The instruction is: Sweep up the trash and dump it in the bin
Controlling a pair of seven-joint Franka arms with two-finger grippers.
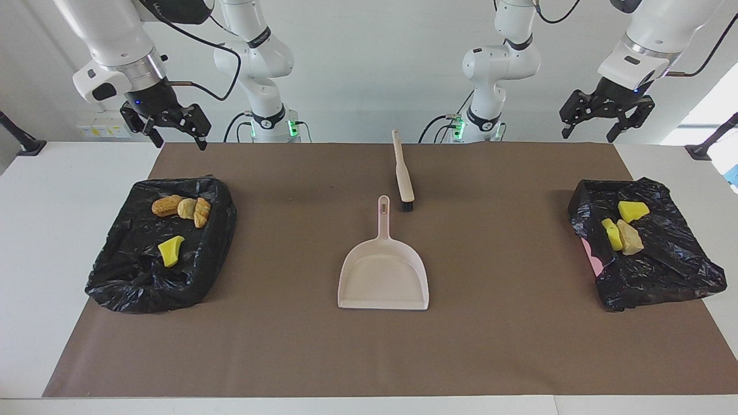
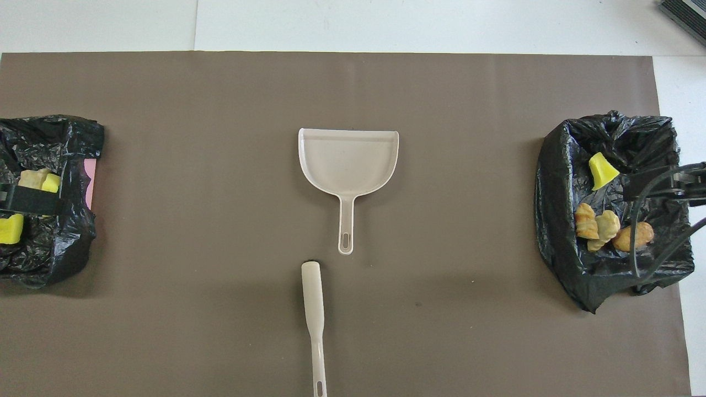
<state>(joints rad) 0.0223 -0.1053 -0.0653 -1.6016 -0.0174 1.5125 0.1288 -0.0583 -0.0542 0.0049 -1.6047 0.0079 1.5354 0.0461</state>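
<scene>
Brown mat [image 1: 288, 346], yellow and tan trash [image 1: 170, 252] lumps in black-lined bins [image 1: 132, 282]

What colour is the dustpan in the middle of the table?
Pale beige, almost cream; the dustpan shows best in the overhead view.

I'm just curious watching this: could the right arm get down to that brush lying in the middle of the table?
Probably yes. The brush lies alone on the mat, its handle toward the robots, nothing on it. The right gripper hangs open above the table's edge, near one bin.
</scene>
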